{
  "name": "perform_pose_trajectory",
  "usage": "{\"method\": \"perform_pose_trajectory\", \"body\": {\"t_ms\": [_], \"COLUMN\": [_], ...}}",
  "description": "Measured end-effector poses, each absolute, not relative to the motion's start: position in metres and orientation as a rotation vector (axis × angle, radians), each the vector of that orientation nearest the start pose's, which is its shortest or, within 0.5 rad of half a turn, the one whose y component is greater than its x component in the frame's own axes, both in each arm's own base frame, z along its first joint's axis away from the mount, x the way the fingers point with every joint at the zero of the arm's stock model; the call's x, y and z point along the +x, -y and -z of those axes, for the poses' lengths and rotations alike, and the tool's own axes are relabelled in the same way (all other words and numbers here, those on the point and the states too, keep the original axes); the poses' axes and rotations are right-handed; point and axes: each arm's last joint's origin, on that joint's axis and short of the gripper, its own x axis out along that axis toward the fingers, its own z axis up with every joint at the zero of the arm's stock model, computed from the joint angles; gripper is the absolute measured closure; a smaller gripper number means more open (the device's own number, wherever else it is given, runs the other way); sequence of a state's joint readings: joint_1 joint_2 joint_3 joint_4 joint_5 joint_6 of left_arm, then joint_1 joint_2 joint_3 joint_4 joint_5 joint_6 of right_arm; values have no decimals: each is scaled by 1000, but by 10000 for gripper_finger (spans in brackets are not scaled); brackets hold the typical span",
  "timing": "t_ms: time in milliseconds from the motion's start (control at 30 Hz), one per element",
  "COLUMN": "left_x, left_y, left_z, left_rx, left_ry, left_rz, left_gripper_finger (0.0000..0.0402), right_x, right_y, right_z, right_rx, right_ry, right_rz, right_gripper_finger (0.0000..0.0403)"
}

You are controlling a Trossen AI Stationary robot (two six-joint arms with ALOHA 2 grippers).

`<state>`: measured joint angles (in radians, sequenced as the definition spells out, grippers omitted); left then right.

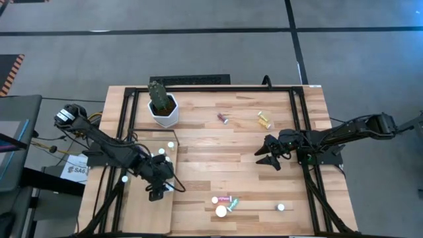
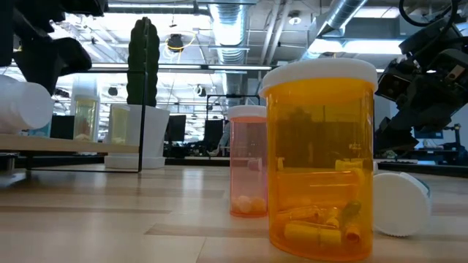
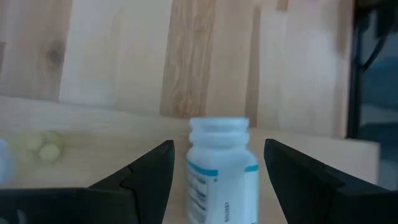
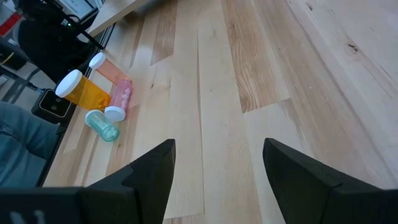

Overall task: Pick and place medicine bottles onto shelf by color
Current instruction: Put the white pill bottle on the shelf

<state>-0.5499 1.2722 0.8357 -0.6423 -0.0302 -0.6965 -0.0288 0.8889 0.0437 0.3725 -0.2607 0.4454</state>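
The left gripper (image 1: 160,187) is seen at the lower left of the high view, over the shelf (image 1: 135,215). Its fingers (image 3: 146,171) are spread, with a white bottle (image 3: 221,171) lying on its side between them, apart from both. The right gripper (image 1: 268,158) is held right of centre, fingers spread, empty. An amber bottle (image 1: 222,211), a pink bottle (image 1: 225,198) and a green bottle (image 1: 233,205) are clustered at lower centre.
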Motion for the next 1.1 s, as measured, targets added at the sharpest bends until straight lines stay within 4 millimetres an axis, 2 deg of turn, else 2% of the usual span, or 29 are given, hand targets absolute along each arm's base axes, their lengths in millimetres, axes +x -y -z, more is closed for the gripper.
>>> {"method": "perform_pose_trajectory", "body": {"t_ms": [367, 567, 900, 1100], "left_x": [213, 214, 216, 216], "left_y": [130, 130, 130, 130], "left_z": [-196, -193, -194, -195], "left_rx": [-222, -202, -165, -150], "left_ry": [-1253, -1257, -1223, -1201], "left_rz": [75, 49, 65, 49], "left_gripper_finger": [168, 172, 247, 259], "right_x": [146, 146, 146, 146], "right_y": [-3, -3, -3, -3], "right_z": [-121, -121, -121, -121], "right_rx": [504, 504, 504, 504], "right_ry": [-515, -516, -518, -518], "right_rz": [-119, -119, -119, -118], "right_gripper_finger": [138, 138, 138, 138]}}
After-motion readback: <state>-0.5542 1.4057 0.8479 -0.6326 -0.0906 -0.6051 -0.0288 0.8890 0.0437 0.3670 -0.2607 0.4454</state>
